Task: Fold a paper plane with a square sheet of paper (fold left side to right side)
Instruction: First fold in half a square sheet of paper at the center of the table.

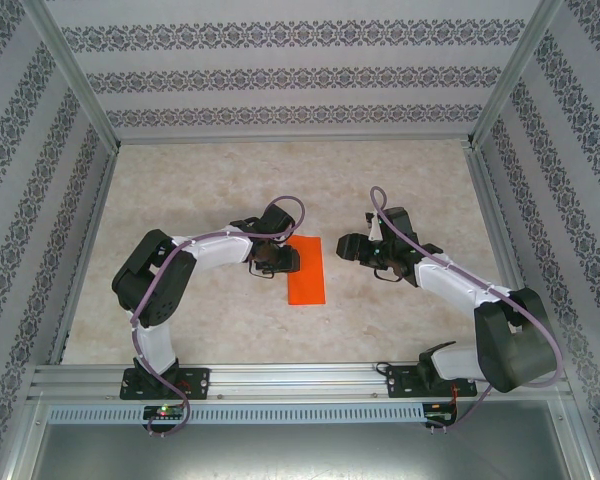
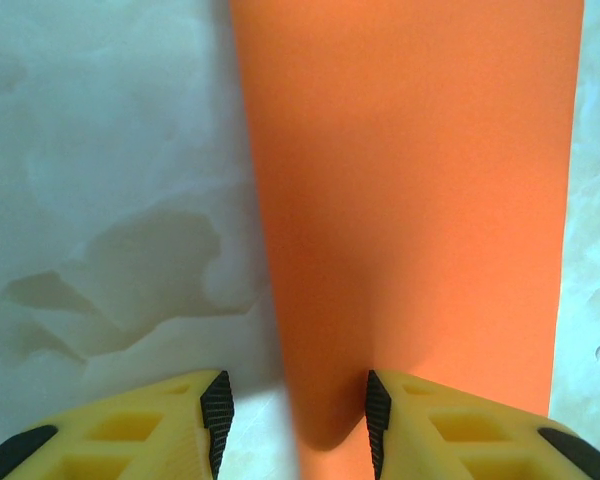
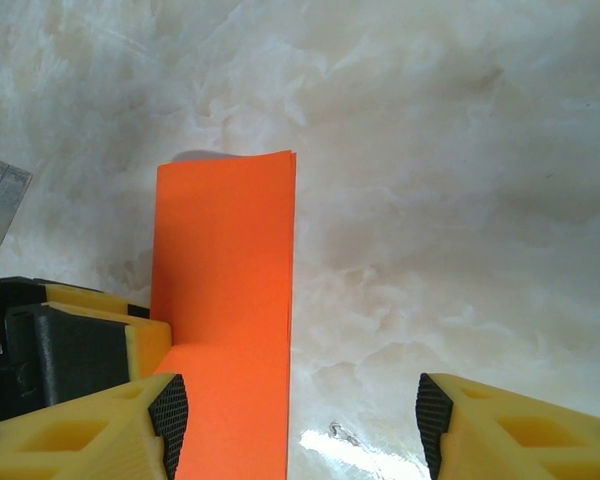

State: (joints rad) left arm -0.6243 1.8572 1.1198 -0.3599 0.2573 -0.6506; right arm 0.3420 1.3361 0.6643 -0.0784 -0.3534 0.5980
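Where the paper sits: orange sheet of paper (image 1: 306,272) lies flat on the marbled bench (image 1: 410,180), about mid-width and nearer the arms' side than the far wall.
Paper outline: a tall, narrow rectangle from above, its long sides running away from the arms; plain, unmarked.
Left tool (image 1: 278,258): at the paper's left long edge, toward the far end, overlapping that edge as seen from above.
Left tool state: released. In its wrist view the two yellow fingers stand apart, their black pads (image 2: 217,408) facing across a gap. The paper's edge runs up through that gap, with one finger over bare bench and the other over orange. Nothing is clamped.
Left tool contact: cannot tell whether the fingertips touch the paper.
Right tool (image 1: 346,248): to the right of the paper and pointed at it, with a thin strip of bench between.
Right tool state: released, fingers (image 3: 100,430) wide apart, grasping nothing. In its wrist view the paper lies inside the gap, close to the finger at the view's left; the rest of the gap is bare bench.
Arms: left arm (image 1: 150,280) and right arm (image 1: 450,280) are both bent at the elbow, bases on a metal rail (image 1: 300,380).
Surround: patterned walls (image 1: 300,75) on three sides.
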